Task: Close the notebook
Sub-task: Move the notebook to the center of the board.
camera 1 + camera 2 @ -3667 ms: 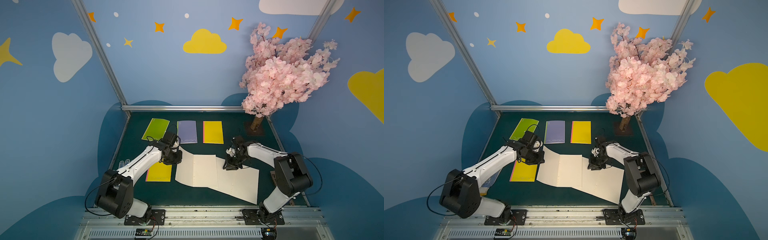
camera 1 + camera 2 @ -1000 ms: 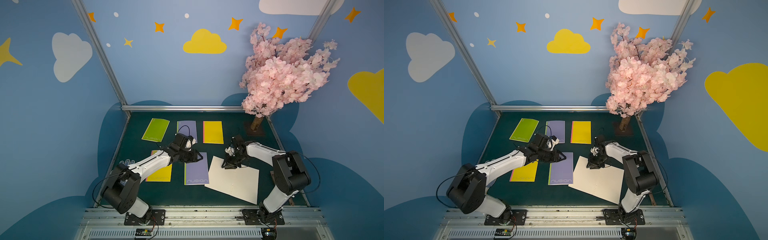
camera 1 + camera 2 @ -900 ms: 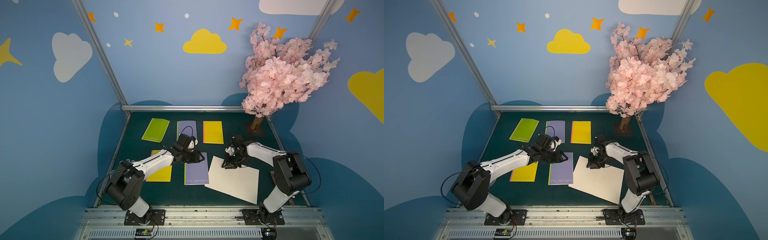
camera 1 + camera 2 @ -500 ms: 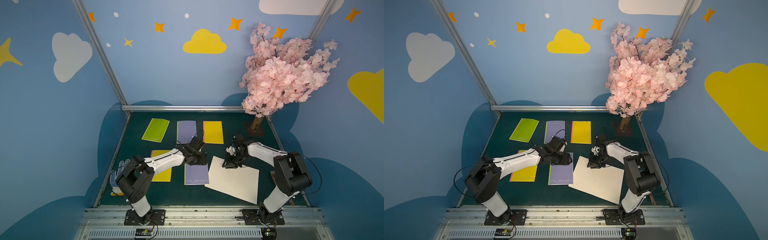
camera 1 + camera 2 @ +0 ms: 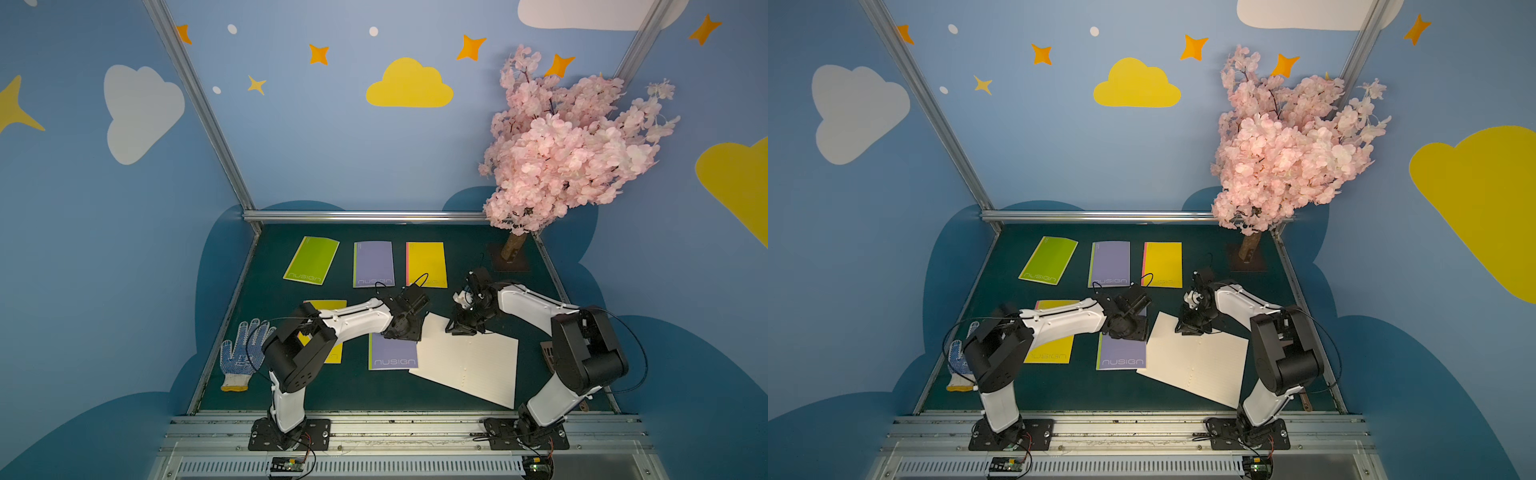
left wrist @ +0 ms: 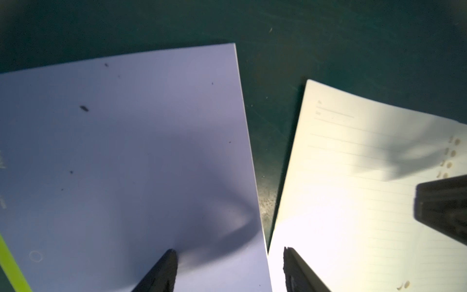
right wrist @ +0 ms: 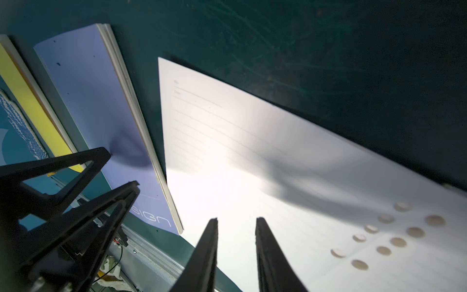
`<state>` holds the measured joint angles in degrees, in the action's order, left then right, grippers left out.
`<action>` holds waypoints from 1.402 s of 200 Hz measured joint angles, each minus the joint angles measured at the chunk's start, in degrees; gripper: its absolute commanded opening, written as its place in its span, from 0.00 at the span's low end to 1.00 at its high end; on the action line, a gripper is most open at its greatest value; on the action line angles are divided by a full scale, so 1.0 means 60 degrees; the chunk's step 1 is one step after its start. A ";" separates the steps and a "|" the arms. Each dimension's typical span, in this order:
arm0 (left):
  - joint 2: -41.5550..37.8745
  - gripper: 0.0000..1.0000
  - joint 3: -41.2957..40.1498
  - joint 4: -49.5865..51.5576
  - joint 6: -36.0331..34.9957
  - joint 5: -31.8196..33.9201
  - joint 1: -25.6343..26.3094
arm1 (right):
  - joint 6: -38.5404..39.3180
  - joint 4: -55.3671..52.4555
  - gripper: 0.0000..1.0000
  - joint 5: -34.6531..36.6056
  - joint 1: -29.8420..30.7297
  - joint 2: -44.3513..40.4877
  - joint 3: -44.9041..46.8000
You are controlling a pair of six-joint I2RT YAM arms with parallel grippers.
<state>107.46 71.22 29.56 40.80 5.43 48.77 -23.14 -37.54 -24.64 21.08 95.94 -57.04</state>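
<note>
A purple notebook (image 5: 392, 353) (image 6: 126, 156) lies shut at the front middle of the green mat. Right beside it a second notebook (image 5: 469, 361) (image 7: 252, 156) lies open, white lined pages up. My left gripper (image 5: 409, 332) (image 6: 228, 250) is open and straddles the purple cover's right edge, one fingertip on the cover and one over the white page. My right gripper (image 5: 457, 330) (image 7: 237, 219) stands on the white page's far left corner, its jaws a little apart with nothing between them.
A green notebook (image 5: 311, 260), a purple one (image 5: 373, 264) and a yellow one (image 5: 426, 264) lie closed in a row at the back. Another yellow notebook (image 5: 328, 307) sits partly under my left arm. A glove (image 5: 243, 353) lies front left; a blossom tree (image 5: 561, 158) stands back right.
The purple notebook, open a few seconds ago, now lies shut. Over the last second my left gripper slid right across its cover and its jaws widened. The right gripper stayed put.
</note>
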 measured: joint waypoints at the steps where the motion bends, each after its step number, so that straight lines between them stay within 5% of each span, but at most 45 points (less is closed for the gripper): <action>1: 0.0018 0.74 0.0015 0.0015 -0.0004 0.0004 0.0000 | 0.0000 -0.0004 0.29 0.0004 0.0000 0.0004 0.0000; 18: 0.0200 0.80 0.0211 0.0226 -0.0011 0.0106 0.0015 | 0.0000 0.0000 0.29 0.0000 0.0000 0.0000 0.0000; 280: 0.1523 0.79 0.1927 0.2255 -0.0127 0.0984 0.0364 | -0.0036 0.0004 0.29 0.0029 -0.0004 -0.0036 0.0153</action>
<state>116.60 82.78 43.09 40.03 11.33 50.96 -23.35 -37.52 -24.47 21.06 95.72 -56.12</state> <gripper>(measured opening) 0.787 0.289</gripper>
